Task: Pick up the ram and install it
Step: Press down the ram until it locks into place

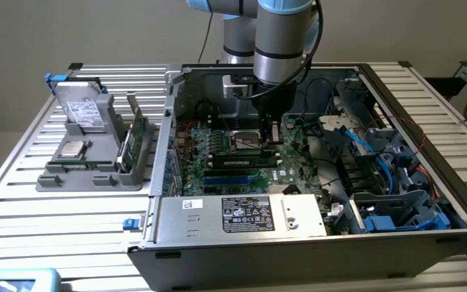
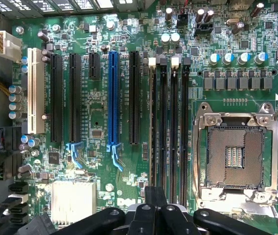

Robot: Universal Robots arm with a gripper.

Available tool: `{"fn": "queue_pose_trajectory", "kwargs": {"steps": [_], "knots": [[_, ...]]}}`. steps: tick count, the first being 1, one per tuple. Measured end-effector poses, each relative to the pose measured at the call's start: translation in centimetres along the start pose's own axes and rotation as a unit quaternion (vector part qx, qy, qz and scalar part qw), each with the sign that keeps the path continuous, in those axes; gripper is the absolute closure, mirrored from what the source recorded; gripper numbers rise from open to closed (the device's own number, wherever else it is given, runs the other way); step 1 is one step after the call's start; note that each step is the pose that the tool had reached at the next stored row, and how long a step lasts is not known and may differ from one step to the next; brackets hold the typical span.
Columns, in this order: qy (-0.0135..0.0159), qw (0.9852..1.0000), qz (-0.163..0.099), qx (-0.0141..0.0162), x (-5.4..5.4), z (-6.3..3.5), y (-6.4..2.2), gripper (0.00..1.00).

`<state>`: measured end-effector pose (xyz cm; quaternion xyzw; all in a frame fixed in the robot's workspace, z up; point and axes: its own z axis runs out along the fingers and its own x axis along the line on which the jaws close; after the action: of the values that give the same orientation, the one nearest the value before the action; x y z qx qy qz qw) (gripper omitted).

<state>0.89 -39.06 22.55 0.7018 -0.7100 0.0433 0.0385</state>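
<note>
The ram point(image 1: 242, 163), a slim dark stick with a small white sticker, stands in a memory slot on the motherboard inside the open computer case point(image 1: 396, 103). In the wrist view the ram point(image 2: 152, 127) shows edge-on in the memory slot farthest from the CPU socket point(image 2: 237, 156). My gripper point(image 1: 269, 141) reaches down into the case, just above the ram's end at the exterior view's right. In the wrist view the gripper point(image 2: 154, 193) is shut, its black fingertips together over that end of the ram. They do not pinch the stick; whether they rest on it is hidden.
A grey fixture point(image 1: 95, 161) on the slatted table, at the exterior view's left, holds a hard drive point(image 1: 83, 112) and upright green boards point(image 1: 136, 131). The power supply point(image 1: 242, 214) fills the case's near side. Blue cables point(image 1: 363, 152) crowd the exterior view's right. Expansion slots include a blue one point(image 2: 113, 98).
</note>
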Motion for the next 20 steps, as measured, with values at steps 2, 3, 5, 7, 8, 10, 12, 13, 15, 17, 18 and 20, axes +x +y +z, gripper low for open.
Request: {"fn": "queue_pose_trajectory", "kwargs": {"steps": [2, 3, 5, 7, 8, 10, 12, 13, 15, 17, 18, 20], "knots": [[0.0000, 1.0000, 0.000, 0.0000, 0.0, 0.03, 0.01, 0.89], [0.0000, 1.0000, 0.000, 0.0000, 0.0, 0.04, 0.02, 0.89], [-0.0001, 1.0000, 0.000, -0.0001, 0.0, 0.04, 0.03, 0.89], [-0.0001, 1.0000, 0.000, 0.0000, 0.0, 0.04, 0.06, 0.89], [-0.0002, 1.0000, 0.001, 0.0000, 0.0, 0.05, 0.09, 0.89], [-0.0008, 1.0000, 0.001, 0.0001, 0.0, -0.19, 0.38, 0.89], [-0.0005, 1.0000, 0.001, 0.0000, 0.1, -0.68, 0.95, 0.89], [-0.0007, 1.0000, 0.001, 0.0000, 0.1, -0.85, 1.26, 0.89], [-0.0010, 1.0000, 0.000, 0.0000, 0.1, -0.99, 2.01, 0.89], [-0.0011, 1.0000, 0.001, 0.0000, 0.2, -1.01, 2.90, 0.89], [-0.0012, 1.0000, 0.001, -0.0001, 0.2, -1.01, 3.37, 0.89], [-0.0014, 1.0000, 0.000, -0.0001, 0.2, -1.02, 4.28, 0.89]]}}
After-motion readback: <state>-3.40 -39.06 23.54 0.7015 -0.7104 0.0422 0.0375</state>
